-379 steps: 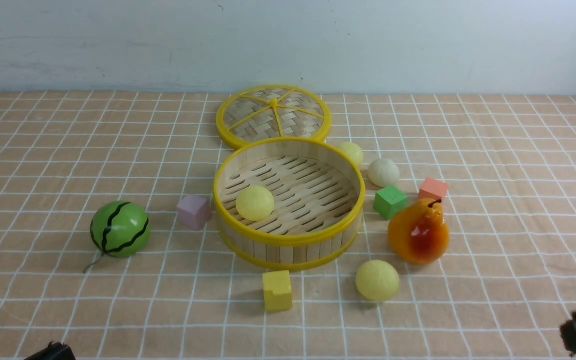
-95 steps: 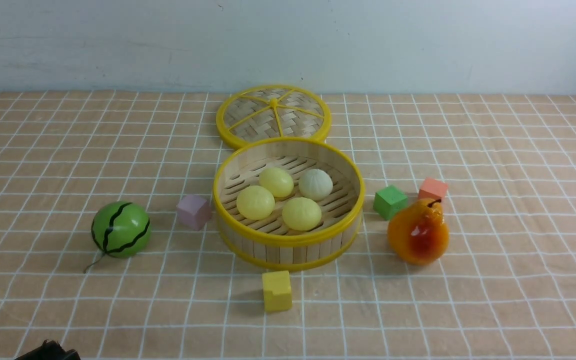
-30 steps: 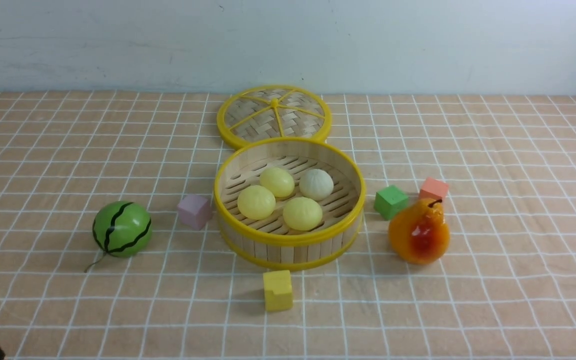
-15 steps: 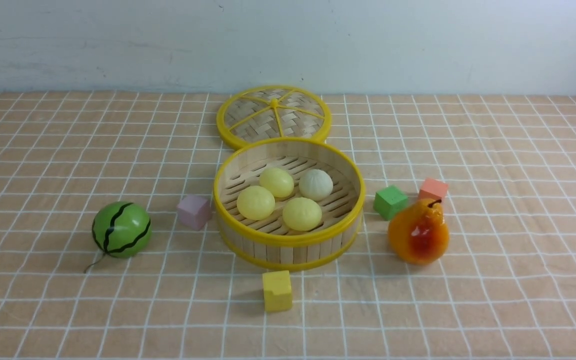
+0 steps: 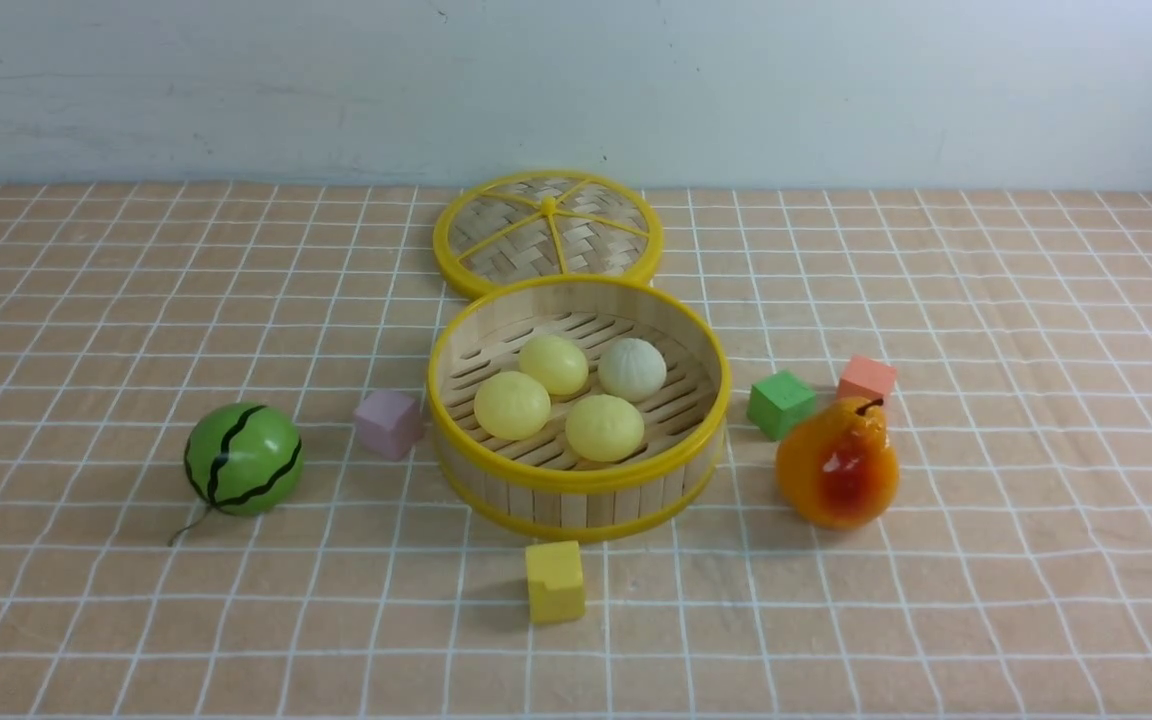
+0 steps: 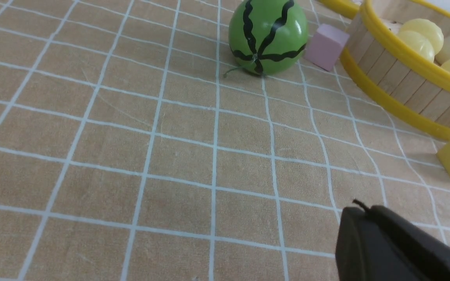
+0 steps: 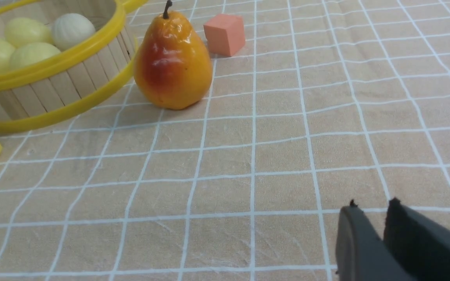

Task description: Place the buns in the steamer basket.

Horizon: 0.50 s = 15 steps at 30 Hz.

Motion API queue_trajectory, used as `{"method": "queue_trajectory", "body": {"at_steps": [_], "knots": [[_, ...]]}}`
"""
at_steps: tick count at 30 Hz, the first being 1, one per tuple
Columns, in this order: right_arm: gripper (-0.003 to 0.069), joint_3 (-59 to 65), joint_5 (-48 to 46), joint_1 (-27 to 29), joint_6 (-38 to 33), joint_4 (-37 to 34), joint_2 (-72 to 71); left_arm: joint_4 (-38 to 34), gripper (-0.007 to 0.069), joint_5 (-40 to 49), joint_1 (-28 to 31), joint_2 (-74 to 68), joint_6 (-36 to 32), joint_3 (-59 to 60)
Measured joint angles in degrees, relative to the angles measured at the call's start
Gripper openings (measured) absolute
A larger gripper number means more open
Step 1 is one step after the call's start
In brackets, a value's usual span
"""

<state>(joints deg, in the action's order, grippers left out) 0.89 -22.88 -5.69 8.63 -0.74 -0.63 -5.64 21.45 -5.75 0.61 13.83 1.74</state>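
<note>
We're keeping the left gripper (image 6: 367, 207) clenched on nothing, well apart from the steamer basket (image 5: 581, 480). We're holding the right gripper (image 7: 373, 203) slightly parted, nothing between its tips, also well apart from the basket. We're seeing all four buns sitting inside the basket, on its slatted floor: the off-white bun (image 5: 632, 370) is lying toward the far right, the far yellow bun (image 5: 553, 365) just left of it, the left yellow bun (image 5: 512, 405) toward the basket's left wall, the near yellow bun (image 5: 604, 428) closest to its near wall. We're seeing the yellow cube (image 5: 555, 582) sitting just on the near side of the basket. Left of the basket, we're seeing the purple cube (image 5: 388, 424) sitting just beside it and the watermelon ball (image 5: 243, 459) lying farther out. Right of it, we're seeing the green cube (image 5: 781, 405) sitting near, then the pear (image 5: 838, 465) standing upright, partly covering the coral cube (image 5: 867, 378) behind. We're seeing the woven lid (image 5: 548, 230) lying just behind the basket; we're not able to tell if they're touching. Everything is resting on the checked cloth (image 5: 1036, 620), with the pale wall (image 5: 576, 90) rising beyond the basket
</note>
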Motion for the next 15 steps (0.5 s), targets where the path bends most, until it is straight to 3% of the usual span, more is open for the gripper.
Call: {"method": "queue_trajectory", "body": {"at_steps": [15], "knots": [[0.0127, 0.0, 0.1, 0.0, 0.0, 0.0, 0.0, 0.0, -0.0013, -0.1, 0.0, 0.0, 0.0, 0.0]]}}
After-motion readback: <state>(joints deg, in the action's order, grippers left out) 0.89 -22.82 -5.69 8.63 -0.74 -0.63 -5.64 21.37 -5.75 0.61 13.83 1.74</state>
